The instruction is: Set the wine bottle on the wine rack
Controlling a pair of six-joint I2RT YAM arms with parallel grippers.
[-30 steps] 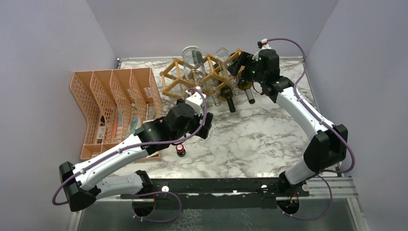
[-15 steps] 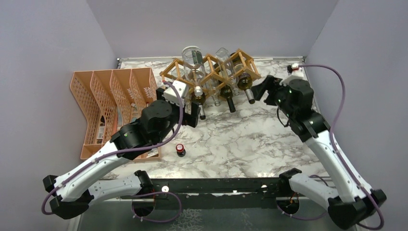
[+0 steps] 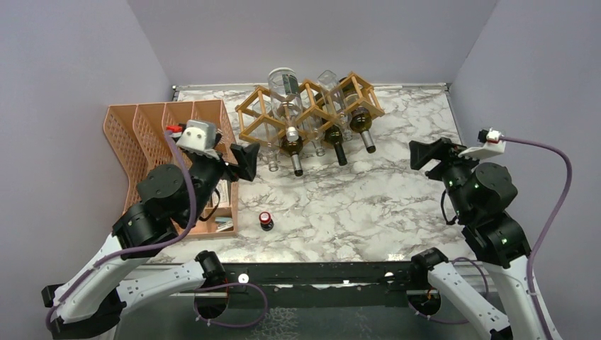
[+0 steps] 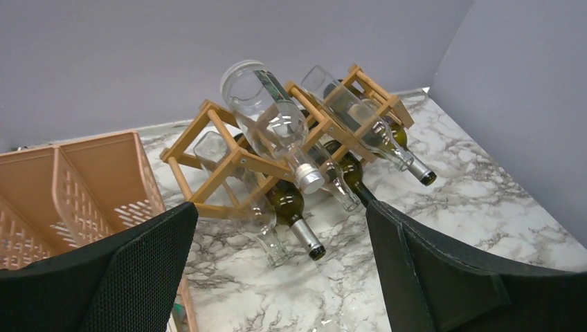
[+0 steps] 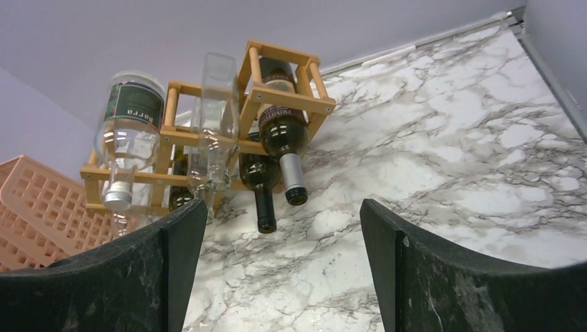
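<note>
The wooden lattice wine rack [image 3: 373, 100] stands at the back of the marble table and holds several bottles lying neck-forward. These include a large clear bottle [image 3: 285, 95] and a dark wine bottle [image 3: 363, 124] in the right end cell. My left gripper [image 3: 244, 157] is open and empty, in front of the rack's left end and apart from it. My right gripper [image 3: 425, 152] is open and empty, to the right of the rack and nearer than it. The left wrist view shows the rack [image 4: 185, 130] and a dark bottle [image 4: 287, 204] beyond the open gripper [image 4: 280, 207]. The right wrist view shows the rack [image 5: 291, 99] and dark bottle [image 5: 284, 138] beyond that open gripper [image 5: 282, 207].
An orange plastic mesh file organiser [image 3: 152, 142] stands at the left, right beside my left arm. A small dark object with a red top [image 3: 266, 219] stands on the table [image 3: 368, 212] near the front. Grey walls close in the left, back and right sides.
The right arm has drawn back from the rack toward the near edge. The right gripper has left the rack's right end. The left gripper has moved left toward the organiser.
</note>
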